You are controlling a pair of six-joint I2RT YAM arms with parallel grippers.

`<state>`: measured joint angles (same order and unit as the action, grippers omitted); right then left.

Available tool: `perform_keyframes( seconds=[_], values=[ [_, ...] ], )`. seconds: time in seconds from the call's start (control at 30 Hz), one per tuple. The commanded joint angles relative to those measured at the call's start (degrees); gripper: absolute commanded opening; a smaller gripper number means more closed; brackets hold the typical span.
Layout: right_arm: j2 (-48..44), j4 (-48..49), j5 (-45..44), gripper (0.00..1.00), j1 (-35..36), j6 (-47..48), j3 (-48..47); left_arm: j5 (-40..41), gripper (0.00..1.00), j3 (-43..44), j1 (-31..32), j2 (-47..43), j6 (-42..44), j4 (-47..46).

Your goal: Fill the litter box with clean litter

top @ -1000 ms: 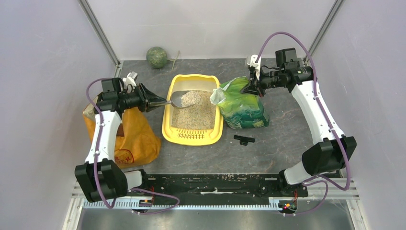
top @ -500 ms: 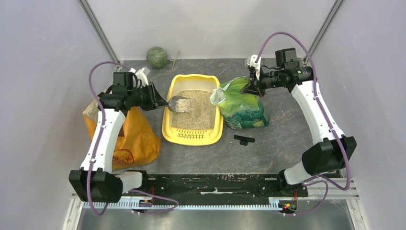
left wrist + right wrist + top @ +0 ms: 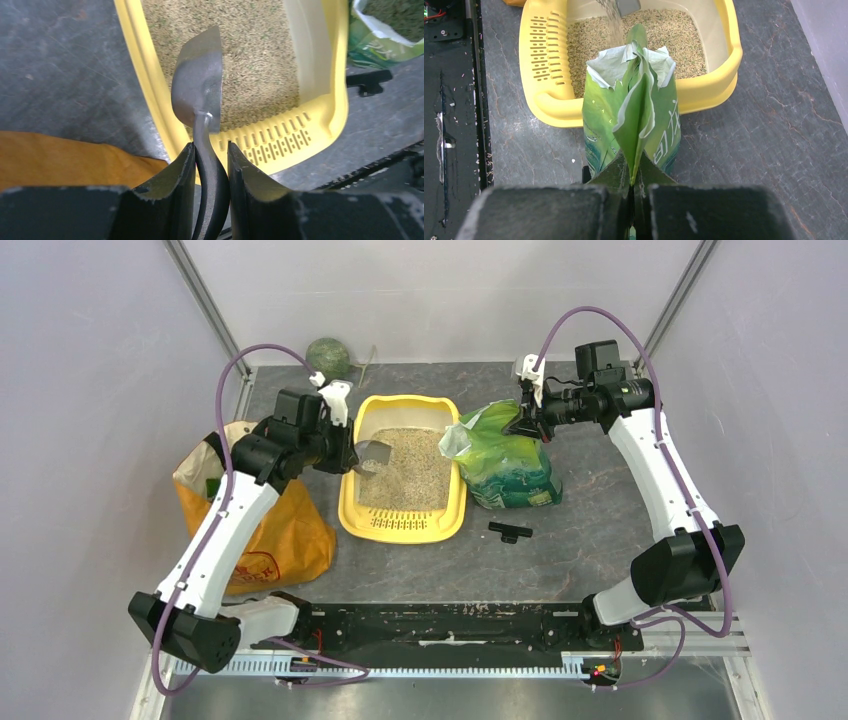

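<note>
Left gripper [image 3: 210, 150] clamped on grey scoop [image 3: 200, 90] handle; scoop tipped over litter box [image 3: 320, 115], clean litter [image 3: 255, 60] streaming in. Right gripper [image 3: 633, 175] pinches green bag [image 3: 634, 115] top, beside the box.

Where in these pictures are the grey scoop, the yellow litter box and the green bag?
grey scoop [image 3: 200, 82]: left wrist view, on its metal bowl.
yellow litter box [image 3: 400, 524]: top view, on the slotted grille at its near end.
green bag [image 3: 600, 120]: right wrist view, on its left side panel.
</note>
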<state>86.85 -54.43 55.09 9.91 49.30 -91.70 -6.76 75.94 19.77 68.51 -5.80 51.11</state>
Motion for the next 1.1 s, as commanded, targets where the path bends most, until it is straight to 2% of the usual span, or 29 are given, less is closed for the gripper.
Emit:
perform_keyframes(
  seconds=[0.0, 0.17, 0.5, 0.7, 0.9, 1.07],
  values=[
    [-2.82, 5.66, 3.88, 0.00, 0.70, 0.48, -3.07, 6.58, 0.02, 2.68, 1.57, -2.04, 7.38, -1.10],
    [-3.14, 5.66, 3.88, 0.00, 0.68, 0.75, -2.61, 8.56, 0.02, 3.56, 4.15, -2.27, 10.69, -1.47],
    [-3.92, 5.66, 3.44, 0.00, 0.64, 1.21, -1.70, 0.39, 0.02, 12.30, 4.26, 1.69, 12.13, 1.27],
    [-4.52, 5.60, 3.51, 0.00, 0.66, 1.56, -0.86, -15.06, 0.02, 26.10, 3.41, 9.13, 3.83, 5.17],
    [-4.41, 5.92, 4.38, 0.00, 0.70, 1.73, -0.93, -23.22, 0.02, 31.06, 3.08, 13.52, 0.16, 5.63],
    [-4.41, 6.01, 4.74, 0.00, 0.66, 2.27, -0.88, -27.99, 0.02, 29.14, 3.10, 15.18, -2.74, 5.25]
  ],
)
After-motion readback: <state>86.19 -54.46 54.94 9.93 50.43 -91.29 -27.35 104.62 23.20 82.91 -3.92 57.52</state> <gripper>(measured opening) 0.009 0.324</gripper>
